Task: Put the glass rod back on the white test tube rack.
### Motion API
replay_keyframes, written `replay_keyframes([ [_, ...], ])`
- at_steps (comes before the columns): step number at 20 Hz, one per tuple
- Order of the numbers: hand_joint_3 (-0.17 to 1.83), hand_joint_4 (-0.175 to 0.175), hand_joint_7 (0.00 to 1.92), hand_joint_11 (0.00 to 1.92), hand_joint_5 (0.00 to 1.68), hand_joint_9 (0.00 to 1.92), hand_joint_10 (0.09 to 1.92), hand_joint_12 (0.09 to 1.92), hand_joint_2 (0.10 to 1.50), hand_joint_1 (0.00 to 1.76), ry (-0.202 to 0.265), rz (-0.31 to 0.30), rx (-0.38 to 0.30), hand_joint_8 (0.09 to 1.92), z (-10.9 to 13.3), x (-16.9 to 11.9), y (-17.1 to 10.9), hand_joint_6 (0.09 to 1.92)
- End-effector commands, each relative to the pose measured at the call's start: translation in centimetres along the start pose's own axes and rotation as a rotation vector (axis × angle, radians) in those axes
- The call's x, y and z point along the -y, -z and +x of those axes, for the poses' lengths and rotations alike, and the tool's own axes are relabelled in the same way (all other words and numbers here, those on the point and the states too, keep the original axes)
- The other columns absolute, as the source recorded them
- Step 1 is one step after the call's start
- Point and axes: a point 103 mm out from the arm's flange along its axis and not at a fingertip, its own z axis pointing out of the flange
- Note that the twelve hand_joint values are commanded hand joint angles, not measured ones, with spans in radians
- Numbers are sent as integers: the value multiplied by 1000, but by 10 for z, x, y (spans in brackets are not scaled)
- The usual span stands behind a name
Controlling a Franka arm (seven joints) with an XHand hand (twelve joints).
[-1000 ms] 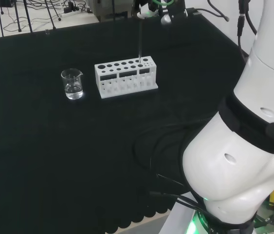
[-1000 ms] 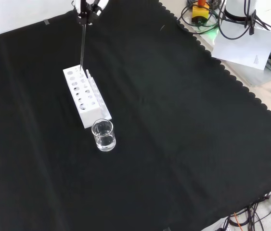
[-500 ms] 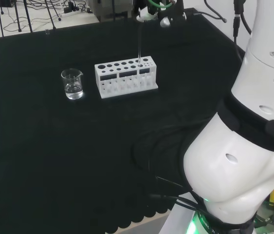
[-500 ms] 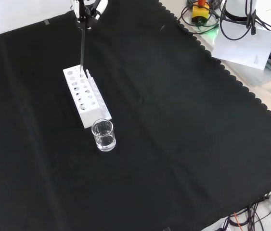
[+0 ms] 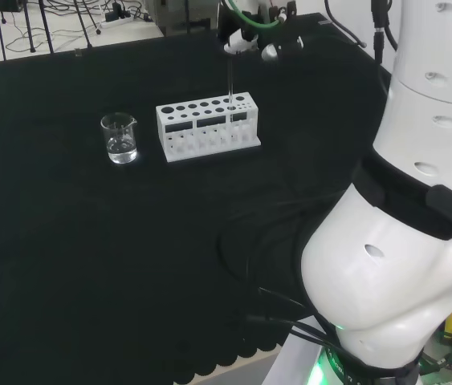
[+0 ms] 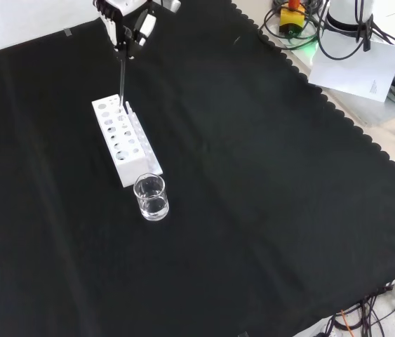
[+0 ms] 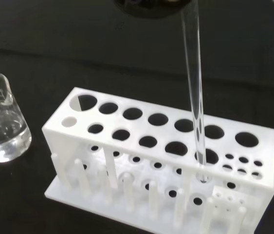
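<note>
- The hand (image 6: 128,24) pinches the top of the glass rod (image 6: 122,78) between curled fingers, above the far end of the white test tube rack (image 6: 120,144) in the front view.
- The rod hangs upright, and in the wrist view its lower end passes down through one of the rack's top holes (image 7: 201,155).
- A glass beaker (image 5: 119,138) holding clear liquid stands just left of the rack in the head view, apart from it.
- Everything rests on the black cloth (image 6: 267,182).

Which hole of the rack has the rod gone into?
The rod stands in a large hole of the rack's front row, the last large one toward the end farthest from the beaker. The other holes are empty.
</note>
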Motion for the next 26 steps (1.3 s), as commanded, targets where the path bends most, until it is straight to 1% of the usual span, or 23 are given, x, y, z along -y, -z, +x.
replay_keyframes([
  [1,-175,-175,1660,1826,1497,1731,569,247,1018,1235,-2,14,-9,682,-7,-7,-12,115],
  [8,-175,-175,1660,1826,1498,1732,568,245,1018,1235,-3,25,-10,681,-11,-11,-16,112],
  [15,-175,-175,1661,1826,1499,1732,567,242,1018,1235,-5,52,-5,680,-15,-17,-22,108],
  [20,-175,-175,1659,1826,1501,1731,566,241,1018,1235,0,77,-7,679,-13,-22,-28,106],
  [21,-128,-175,1504,1818,1413,1708,599,242,1027,1261,1,80,-5,753,-12,-23,-29,135],
  [22,-54,-175,1362,1810,1296,1689,626,245,1027,1279,0,82,-6,849,-12,-24,-29,252],
  [23,-17,-175,1261,1804,1199,1676,646,251,1037,1288,-1,83,-4,935,-12,-25,-29,373],
  [24,1,-175,1202,1800,1140,1668,657,254,1046,1291,-2,83,-4,989,-13,-26,-29,452],
  [26,12,-175,1155,1797,1091,1662,667,258,1054,1293,-5,87,-4,1034,-14,-28,-29,519],
])
